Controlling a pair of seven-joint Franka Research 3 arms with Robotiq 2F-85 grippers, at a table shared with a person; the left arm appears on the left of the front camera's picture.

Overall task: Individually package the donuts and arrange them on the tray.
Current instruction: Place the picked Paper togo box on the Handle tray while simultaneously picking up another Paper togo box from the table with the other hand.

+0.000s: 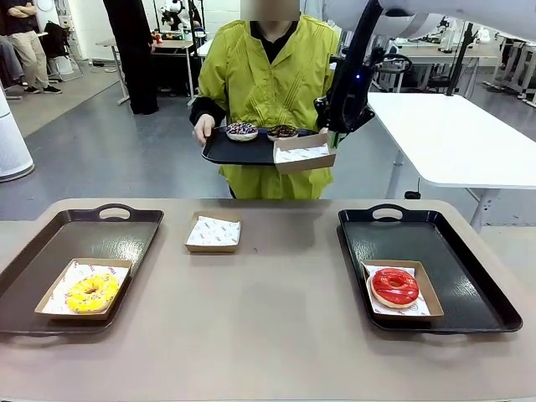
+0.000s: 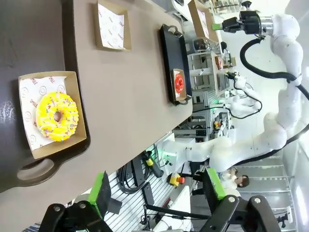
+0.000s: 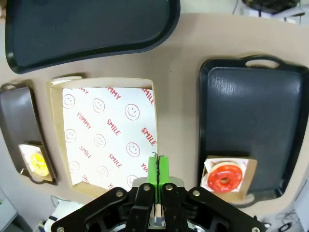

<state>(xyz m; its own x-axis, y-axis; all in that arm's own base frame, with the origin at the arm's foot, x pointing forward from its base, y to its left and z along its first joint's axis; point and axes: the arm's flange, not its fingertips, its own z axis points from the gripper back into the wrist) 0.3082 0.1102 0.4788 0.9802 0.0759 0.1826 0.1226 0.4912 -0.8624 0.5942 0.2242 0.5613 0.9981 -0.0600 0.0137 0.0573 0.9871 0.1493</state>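
A yellow donut (image 1: 92, 291) (image 2: 57, 116) lies in a cardboard box on the left tray (image 1: 50, 260). On the right tray (image 1: 456, 251), a red donut (image 1: 394, 286) (image 3: 224, 178) sits in its own box. Across the table, a person holds a black tray (image 1: 239, 151) carrying a dark donut with purple-white sprinkles (image 1: 242, 130) and a chocolate donut (image 1: 282, 131). My right gripper (image 1: 333, 141) (image 3: 157, 169) is shut on the rim of an empty paper-lined box (image 1: 301, 153) (image 3: 108, 135), held in the air at that tray's right end. My left gripper (image 2: 158, 191) is open and holds nothing, off the table's edge beyond the yellow donut's tray.
Another empty box with printed paper (image 1: 213, 232) (image 2: 112, 25) lies on the table between the two trays. A white table (image 1: 452, 138) stands behind on the right. The table's middle and front are bare.
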